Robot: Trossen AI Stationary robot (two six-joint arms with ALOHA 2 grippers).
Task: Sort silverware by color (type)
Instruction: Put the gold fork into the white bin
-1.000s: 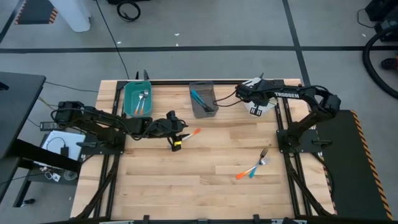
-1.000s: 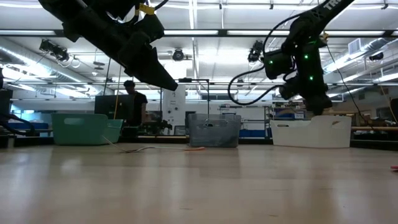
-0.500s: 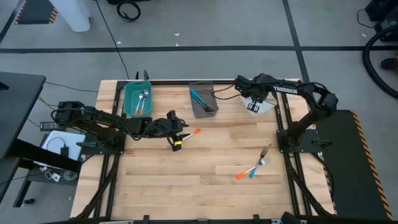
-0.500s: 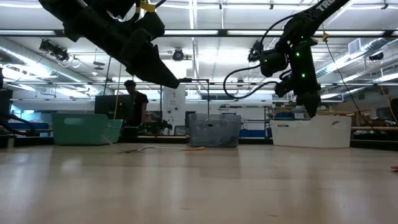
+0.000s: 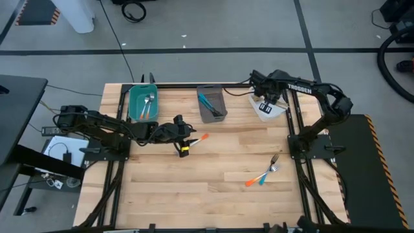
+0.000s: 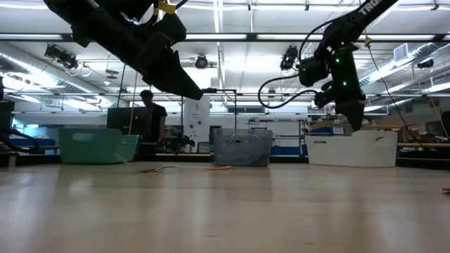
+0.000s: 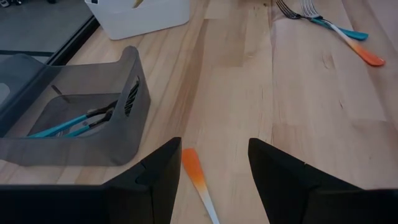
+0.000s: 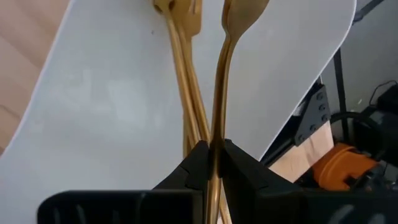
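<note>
White "TROSSEN" lettering runs along the right arm [image 5: 299, 88].

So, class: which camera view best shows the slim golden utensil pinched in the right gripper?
The right wrist view: the right gripper clamps the golden utensil over the white bin. From above, the arm hides it; the low view doesn't show it; the left wrist view misses it.

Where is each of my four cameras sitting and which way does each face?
High: overhead, straight down; both arms, table.
Low: table height, level across; both arms hang in, grey bin behind.
Left wrist: on left arm, past its open left hand at orange fork.
Right wrist: on right arm; right hand grips golden utensil over white bin.
Shared: high and left wrist both show the orange fork.
</note>
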